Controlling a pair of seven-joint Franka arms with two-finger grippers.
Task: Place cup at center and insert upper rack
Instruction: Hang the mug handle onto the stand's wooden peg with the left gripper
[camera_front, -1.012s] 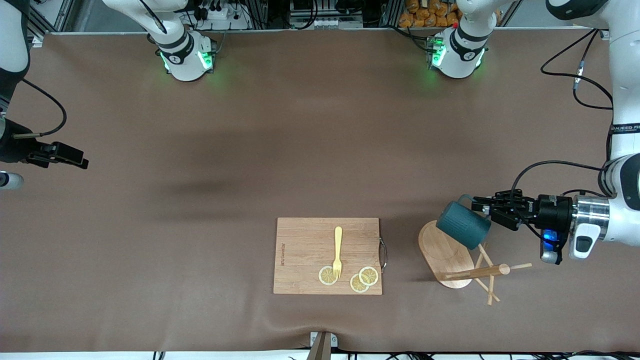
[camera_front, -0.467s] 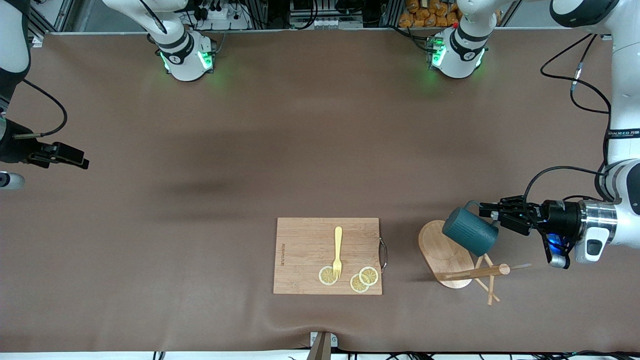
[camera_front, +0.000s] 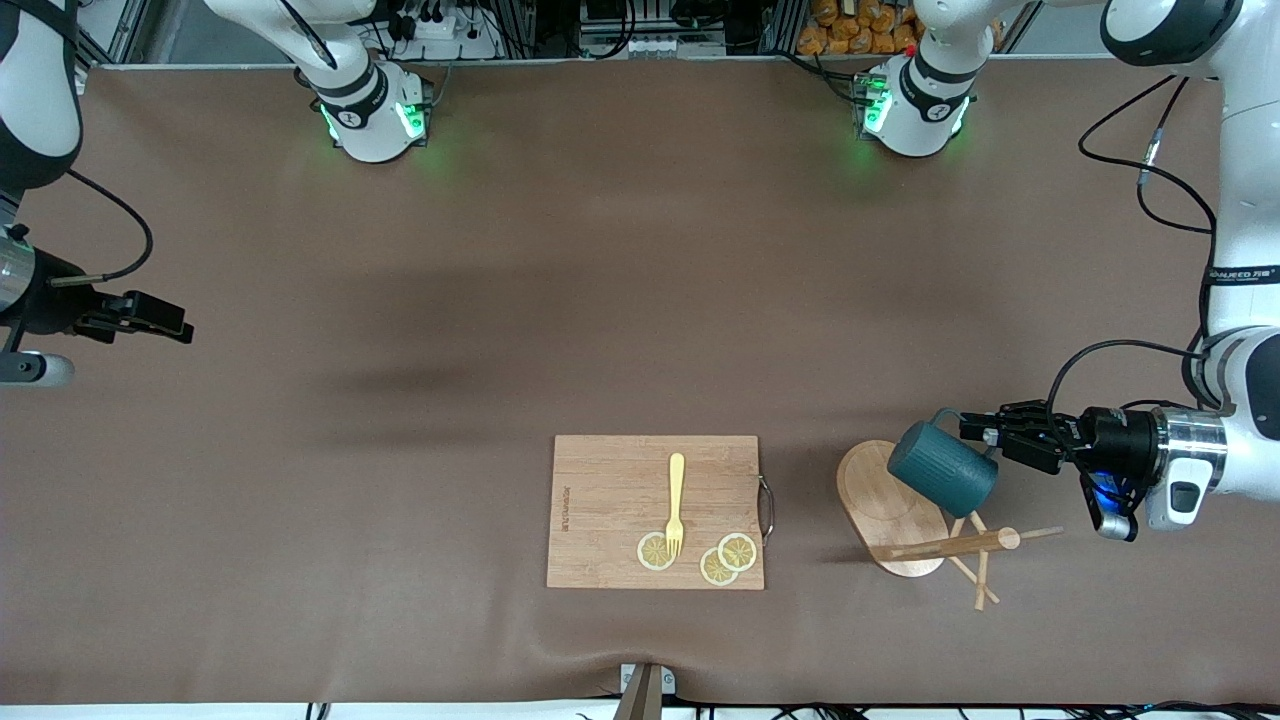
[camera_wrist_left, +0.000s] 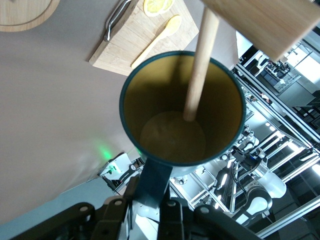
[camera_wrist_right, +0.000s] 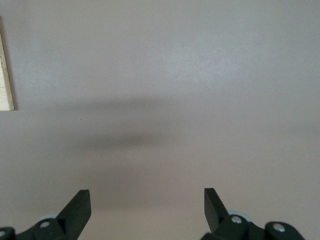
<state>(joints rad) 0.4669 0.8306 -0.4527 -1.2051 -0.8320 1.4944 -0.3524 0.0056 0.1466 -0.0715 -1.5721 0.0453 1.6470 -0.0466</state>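
The left gripper has its fingers clamped on the cup by its handle, mouth over a peg of the upper rack, probably to hang it there. The right gripper waits, fingers apart, well away from the rack.

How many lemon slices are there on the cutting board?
3. All lie on the cutting board, at its edge nearest the front camera: one slice under the fork tines, two overlapping slices beside it. None seems hidden.
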